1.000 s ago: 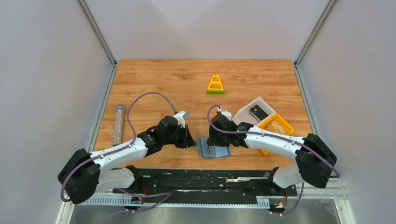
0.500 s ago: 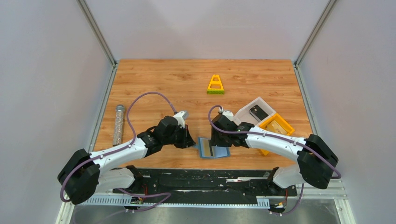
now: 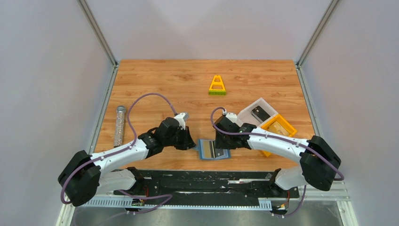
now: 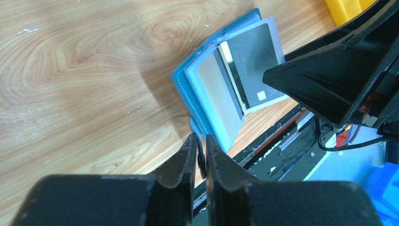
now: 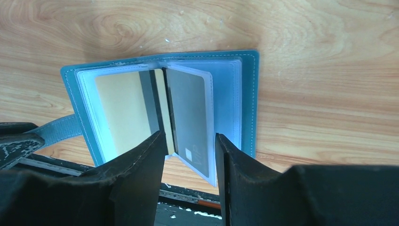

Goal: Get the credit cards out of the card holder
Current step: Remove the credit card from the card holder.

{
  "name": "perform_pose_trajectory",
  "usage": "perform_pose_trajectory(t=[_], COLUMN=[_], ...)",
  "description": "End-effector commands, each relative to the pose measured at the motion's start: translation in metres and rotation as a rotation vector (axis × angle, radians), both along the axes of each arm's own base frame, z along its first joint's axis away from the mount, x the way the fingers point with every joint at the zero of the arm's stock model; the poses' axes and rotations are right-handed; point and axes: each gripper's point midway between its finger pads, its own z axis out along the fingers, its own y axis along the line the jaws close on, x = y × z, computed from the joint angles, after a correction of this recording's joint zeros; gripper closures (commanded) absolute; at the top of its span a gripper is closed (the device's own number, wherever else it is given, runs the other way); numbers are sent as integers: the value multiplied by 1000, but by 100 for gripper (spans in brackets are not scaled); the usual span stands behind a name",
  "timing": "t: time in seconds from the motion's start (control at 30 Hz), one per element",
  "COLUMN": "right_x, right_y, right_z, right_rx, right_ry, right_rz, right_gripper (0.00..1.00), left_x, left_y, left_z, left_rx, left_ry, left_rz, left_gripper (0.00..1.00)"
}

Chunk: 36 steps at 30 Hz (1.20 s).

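Our left gripper [image 4: 200, 141] is clenched on the small tab [image 5: 61, 127] of the card holder [image 5: 249, 103], which lies open on the table [image 3: 188, 80] just ahead of its fingertips. Our right gripper [image 5: 188, 136] stands released, fingers straddling a clear sleeve leaf that rises half-turned between them. Inside that leaf sits a dark grey card [image 5: 187, 110]. A gold card [image 5: 120, 110] with a dark stripe lies flat in the next sleeve, partly hidden behind one finger.

The table [image 5: 329, 42] is smooth wood with a clearly visible grain. The card holder [image 5: 250, 103] looks like matt, stitched blue leather, its sleeves [image 5: 223, 94] clear glossy plastic over smooth, shiny cards [image 5: 188, 108].
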Motion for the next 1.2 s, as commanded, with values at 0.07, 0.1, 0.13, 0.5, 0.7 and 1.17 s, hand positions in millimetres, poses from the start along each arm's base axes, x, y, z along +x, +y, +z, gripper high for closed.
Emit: perform_pose_trajectory(t=[0.07, 0.1, 0.13, 0.5, 0.7, 1.17], right_x=[6, 6, 7, 15, 17, 18], right_y=[-14, -16, -17, 8, 37, 44], right_z=[17, 19, 23, 45, 42, 6], right_rx=[-39, -43, -41, 112, 256, 383], right_ry=[-41, -44, -50, -95, -72, 36], right_rz=[-55, -58, -60, 48, 144, 173], right_gripper=[55, 55, 55, 63, 69, 69], left_x=[7, 8, 8, 9, 9, 6], left_y=[6, 6, 8, -14, -31, -36], left_z=[11, 14, 14, 21, 9, -31], left_rx=[26, 28, 37, -48, -98, -66], left_ry=[-49, -58, -54, -57, -21, 49], left_rz=[26, 30, 30, -30, -74, -94], left_gripper=[69, 65, 58, 57, 67, 82])
